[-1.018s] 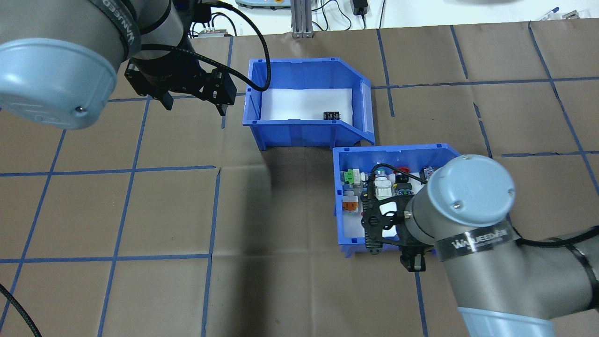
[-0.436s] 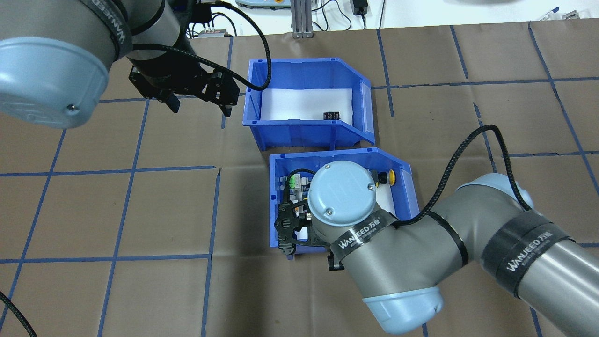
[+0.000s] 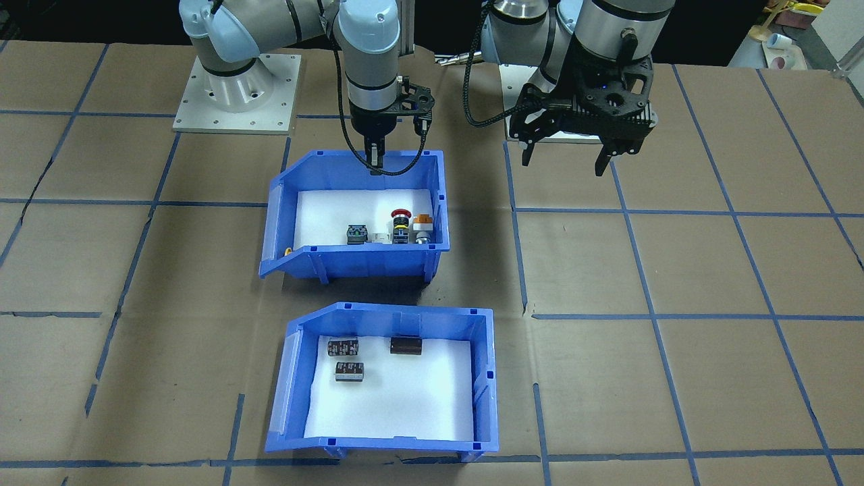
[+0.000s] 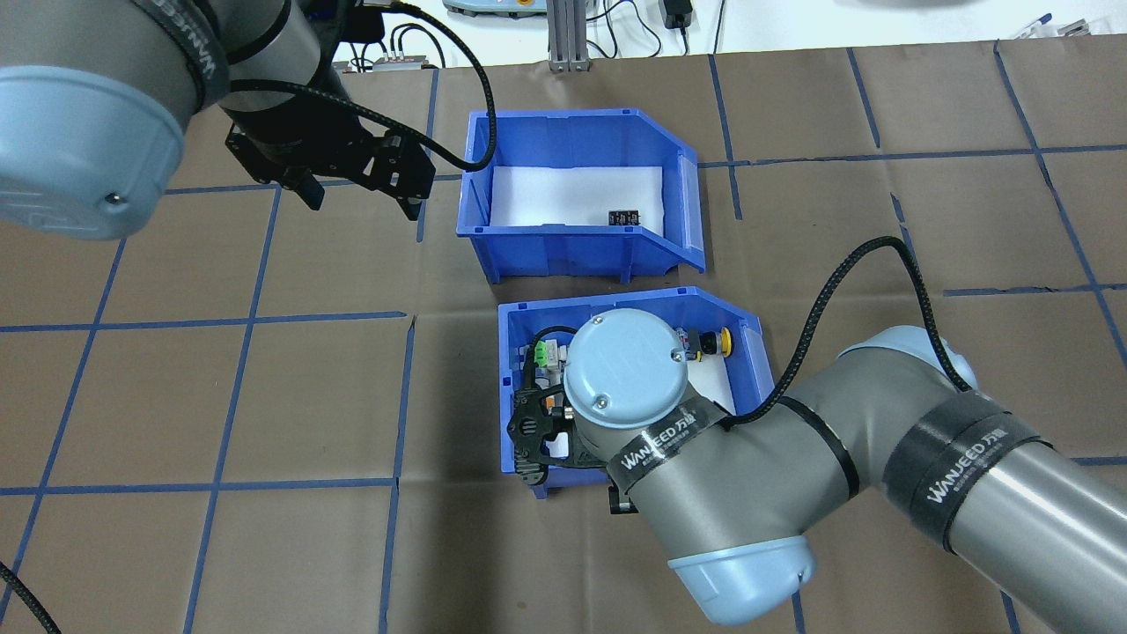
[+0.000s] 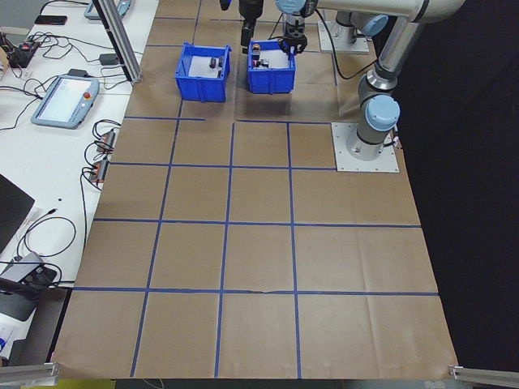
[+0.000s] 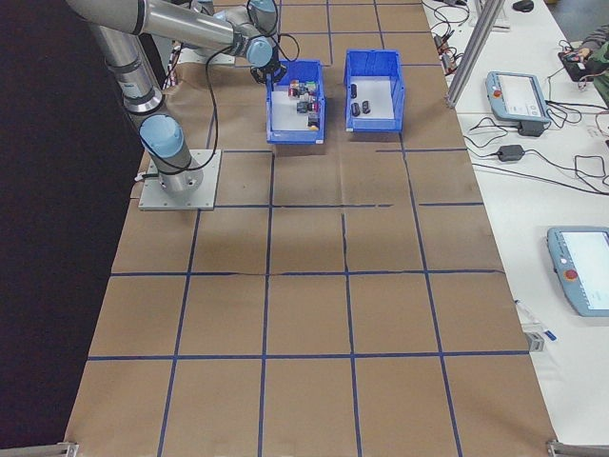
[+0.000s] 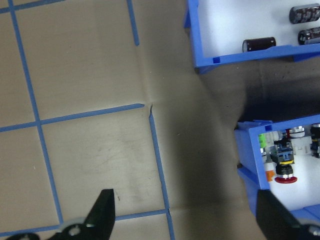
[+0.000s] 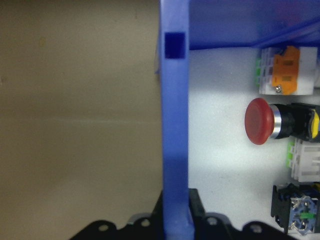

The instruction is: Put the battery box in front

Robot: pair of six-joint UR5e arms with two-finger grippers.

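The battery box point(image 3: 405, 405) point(image 4: 563, 189) is a blue bin with a white foam floor. It holds three dark batteries point(image 3: 349, 370) and stands on the side of the table far from the robot. Beside it, nearer the robot, is a second blue bin point(image 3: 364, 260) point(image 4: 616, 298) holding colourful switches. My right gripper point(image 3: 375, 158) point(image 8: 175, 200) is shut on that bin's robot-side wall point(image 8: 175, 125). My left gripper point(image 4: 359, 201) point(image 3: 563, 165) point(image 7: 187, 220) hangs open over bare paper beside the battery box, holding nothing.
Brown paper with blue tape lines covers the table point(image 4: 264, 396). The right arm's elbow and wrist point(image 4: 625, 370) cover much of the switch bin in the overhead view. Cables and tablets point(image 5: 65, 97) lie on the white bench beyond the table's far edge.
My right gripper has dragged the switch bin leftward in the overhead view, from right of the battery box to directly on its robot side. The left gripper has shifted slightly away, still open.
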